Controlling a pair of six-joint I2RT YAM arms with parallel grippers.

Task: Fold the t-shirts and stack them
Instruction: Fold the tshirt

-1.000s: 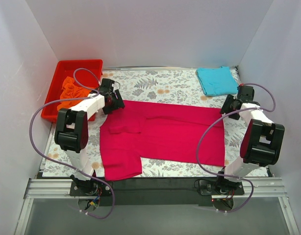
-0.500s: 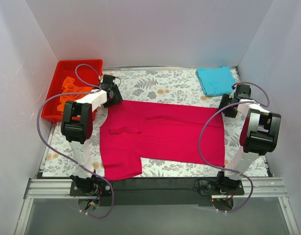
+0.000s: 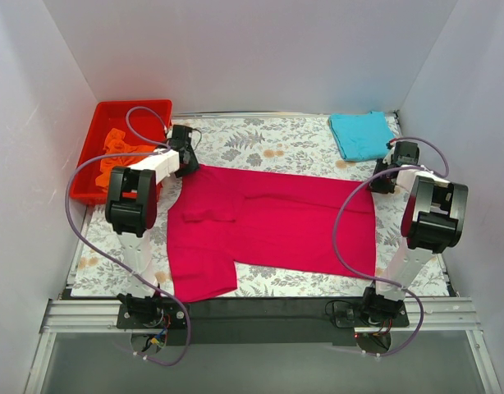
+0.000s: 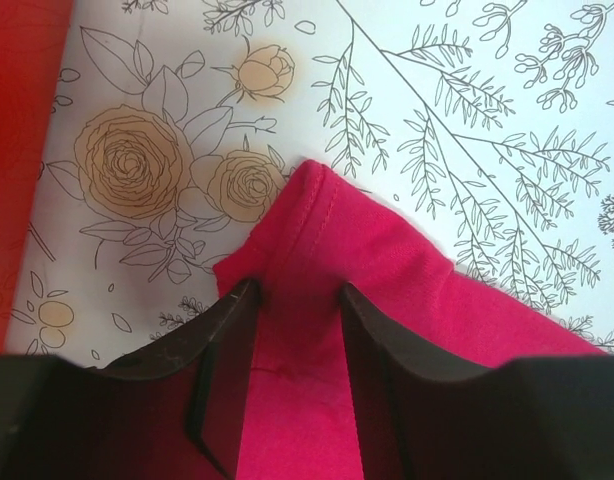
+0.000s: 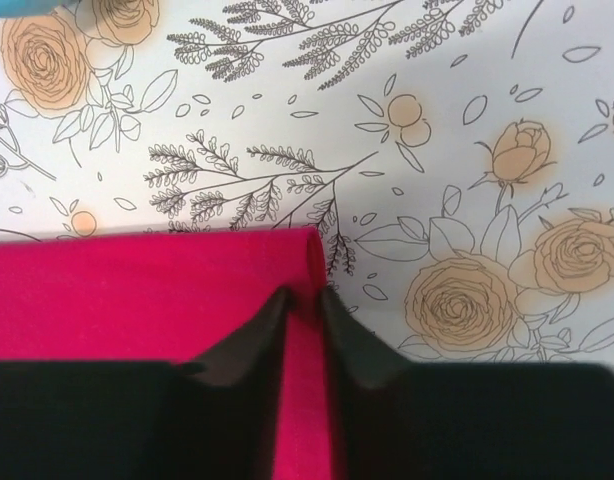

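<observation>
The crimson-pink t-shirt (image 3: 268,222) lies spread flat across the floral table cover, one sleeve toward the near left. My left gripper (image 3: 189,164) is at its far left corner and part open around a bunched ridge of the cloth (image 4: 407,290), which runs between the jaws (image 4: 297,295). My right gripper (image 3: 382,182) is at the far right corner, its jaws (image 5: 305,298) nearly closed on the folded edge of the shirt (image 5: 137,290). The turquoise t-shirt (image 3: 363,135) lies folded at the far right. The orange t-shirt (image 3: 116,148) lies crumpled in the red bin (image 3: 133,108).
The red bin stands at the far left, close beside my left gripper, and its wall shows in the left wrist view (image 4: 12,150). White walls enclose the table on three sides. Bare floral cover (image 3: 268,144) lies between the bin and the turquoise shirt.
Both arms have reached lower. The far corners of the crimson shirt have shifted slightly with them, and its far edge now lies straighter.
</observation>
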